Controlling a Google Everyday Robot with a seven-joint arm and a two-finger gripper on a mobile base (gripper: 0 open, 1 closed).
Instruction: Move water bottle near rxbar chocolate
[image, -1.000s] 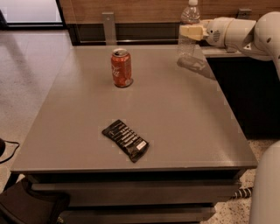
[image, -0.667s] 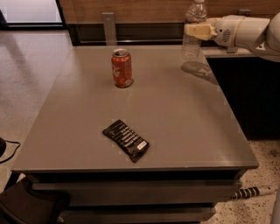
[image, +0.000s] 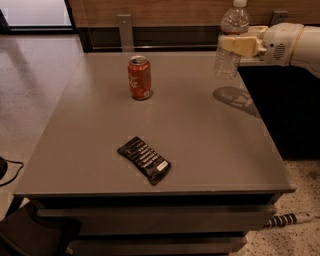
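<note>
The water bottle is clear and ribbed with a white cap. My gripper is shut on its middle and holds it upright in the air above the table's far right part; its shadow falls on the tabletop below. The arm reaches in from the right edge. The rxbar chocolate is a flat black wrapper with white lettering, lying near the table's front centre, well to the lower left of the bottle.
An orange soda can stands on the grey table at the far centre-left. A wooden wall and a dark ledge run behind the table. A power strip lies on the floor at the lower right.
The bottle has been lifted off the tabletop and now hangs in the air in my gripper. The can and the bar have not moved.
</note>
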